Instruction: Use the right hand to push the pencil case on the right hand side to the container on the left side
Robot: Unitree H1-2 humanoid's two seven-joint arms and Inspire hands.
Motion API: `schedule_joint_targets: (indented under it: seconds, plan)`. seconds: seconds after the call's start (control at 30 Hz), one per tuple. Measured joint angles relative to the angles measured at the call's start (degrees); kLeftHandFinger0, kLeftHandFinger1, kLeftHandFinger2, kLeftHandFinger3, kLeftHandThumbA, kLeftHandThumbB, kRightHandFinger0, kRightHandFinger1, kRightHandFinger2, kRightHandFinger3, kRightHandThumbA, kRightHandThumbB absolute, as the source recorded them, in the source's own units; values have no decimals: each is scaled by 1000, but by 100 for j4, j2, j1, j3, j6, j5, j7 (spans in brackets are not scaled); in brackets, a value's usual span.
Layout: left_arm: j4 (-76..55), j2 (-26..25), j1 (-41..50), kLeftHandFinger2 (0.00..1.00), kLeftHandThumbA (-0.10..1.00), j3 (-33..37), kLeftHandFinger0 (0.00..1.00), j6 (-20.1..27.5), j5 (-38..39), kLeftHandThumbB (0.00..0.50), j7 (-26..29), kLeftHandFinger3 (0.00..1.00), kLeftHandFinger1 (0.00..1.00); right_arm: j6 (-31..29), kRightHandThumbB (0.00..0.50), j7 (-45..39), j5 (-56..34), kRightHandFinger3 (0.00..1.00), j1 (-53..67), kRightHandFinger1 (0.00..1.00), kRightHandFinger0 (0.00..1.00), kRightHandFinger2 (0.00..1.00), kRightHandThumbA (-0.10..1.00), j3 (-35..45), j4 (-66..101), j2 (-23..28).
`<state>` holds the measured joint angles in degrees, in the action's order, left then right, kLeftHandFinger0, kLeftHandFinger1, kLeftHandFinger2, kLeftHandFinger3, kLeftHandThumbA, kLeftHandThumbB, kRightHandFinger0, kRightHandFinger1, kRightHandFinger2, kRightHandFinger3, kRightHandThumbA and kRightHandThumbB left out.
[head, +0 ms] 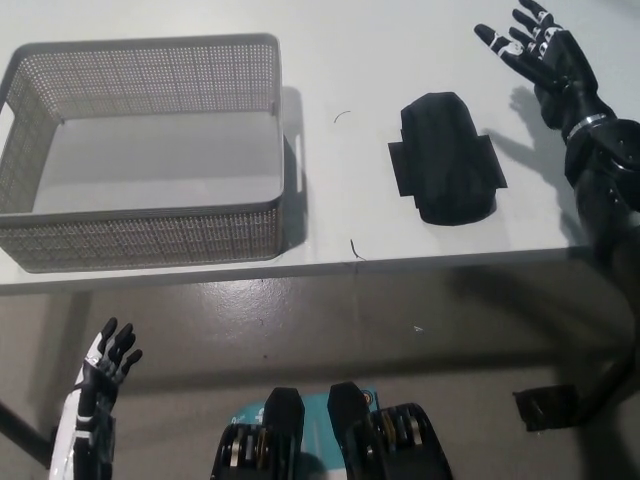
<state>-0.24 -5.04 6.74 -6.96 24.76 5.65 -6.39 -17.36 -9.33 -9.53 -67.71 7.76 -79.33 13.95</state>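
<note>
A black pencil case [447,158] lies flat on the white table [350,60], right of the middle. A grey mesh container [140,150] stands at the table's left, with nothing inside it. My black right hand [540,62] hovers over the table's far right, open with fingers spread, just right of and beyond the pencil case and apart from it. My white left hand [105,365] rests low at the lower left, below the table's edge, open and holding nothing.
The table's front edge [330,268] runs across the middle of the view, with grey floor below. Bare tabletop lies between the container and the pencil case. A small dark block [545,408] sits on the floor at the lower right.
</note>
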Motion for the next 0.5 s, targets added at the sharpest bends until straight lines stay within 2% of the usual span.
schedule_joint_targets:
  seconds: [0.17, 0.2, 0.23, 0.5]
  plan:
    - [-20, 8, 10, 1000, 1000, -19, 1000, 1, 51, 341, -34, 1000, 1000, 0, 312, 6, 6, 1000, 7, 1000, 1000, 1000, 1000, 7, -53, -57]
    - [-26, 10, 9, 1000, 1000, -21, 1000, 1, 56, 342, -41, 1000, 1000, 0, 279, 5, 5, 1000, 9, 1000, 1000, 1000, 1000, 8, -66, -70]
    - [-32, 10, 9, 1000, 1000, -23, 1000, 1, 62, 342, -47, 1000, 1000, 0, 304, 3, 4, 1000, 14, 1000, 1000, 1000, 1000, 12, -79, -80]
    - [-106, 10, 9, 1000, 1000, -38, 1000, 5, 91, 342, -83, 1000, 1000, 0, 286, 5, 6, 1000, 156, 1000, 1000, 1000, 1000, 23, -180, -106]
